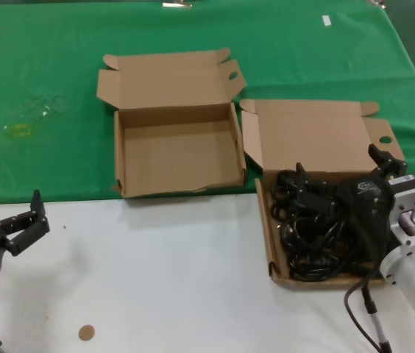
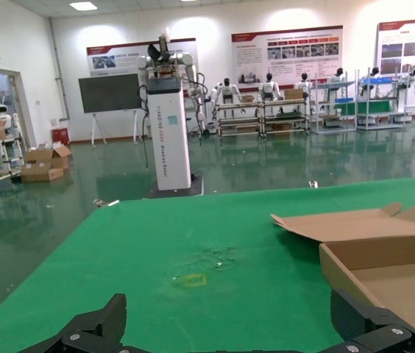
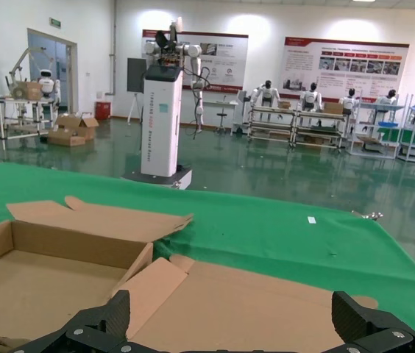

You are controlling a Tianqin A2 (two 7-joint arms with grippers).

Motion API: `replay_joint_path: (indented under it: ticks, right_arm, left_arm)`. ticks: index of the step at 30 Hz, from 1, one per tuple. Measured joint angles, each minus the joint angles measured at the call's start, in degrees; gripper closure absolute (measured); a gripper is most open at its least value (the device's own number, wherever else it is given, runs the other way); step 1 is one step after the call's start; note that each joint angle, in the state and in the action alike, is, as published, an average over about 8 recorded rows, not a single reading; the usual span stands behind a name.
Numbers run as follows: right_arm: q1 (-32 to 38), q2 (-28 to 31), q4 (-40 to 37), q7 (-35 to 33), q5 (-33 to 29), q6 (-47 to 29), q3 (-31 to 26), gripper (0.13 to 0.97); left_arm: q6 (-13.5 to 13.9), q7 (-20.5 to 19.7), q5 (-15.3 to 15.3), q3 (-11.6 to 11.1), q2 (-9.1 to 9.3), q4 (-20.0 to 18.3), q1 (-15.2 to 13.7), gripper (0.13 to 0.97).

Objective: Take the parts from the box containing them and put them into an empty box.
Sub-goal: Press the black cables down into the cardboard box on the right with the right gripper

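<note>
Tangled black cords [image 1: 318,228]; chunky plugs

Robotics showroom — humanoid robots [image 2: 226,92], posters [image 2: 286,55]

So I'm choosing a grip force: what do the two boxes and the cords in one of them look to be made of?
Both the empty box and the low box look like plain matte brown cardboard: folded flaps, raw cut edges. The cords look rubbery or plastic-sheathed, black with a slight sheen, with harder-looking plugs, coiled loosely. The right pincer hangs above them.
</note>
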Motion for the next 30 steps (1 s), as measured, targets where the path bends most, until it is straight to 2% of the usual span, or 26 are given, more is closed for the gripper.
replay_joint_path:
  ticks: [30]
  right_arm:
    - [0.0,0.0,0.0,0.0,0.0,0.0,0.0,0.129]
  left_arm:
    - [0.0,0.0,0.0,0.0,0.0,0.0,0.0,0.132]
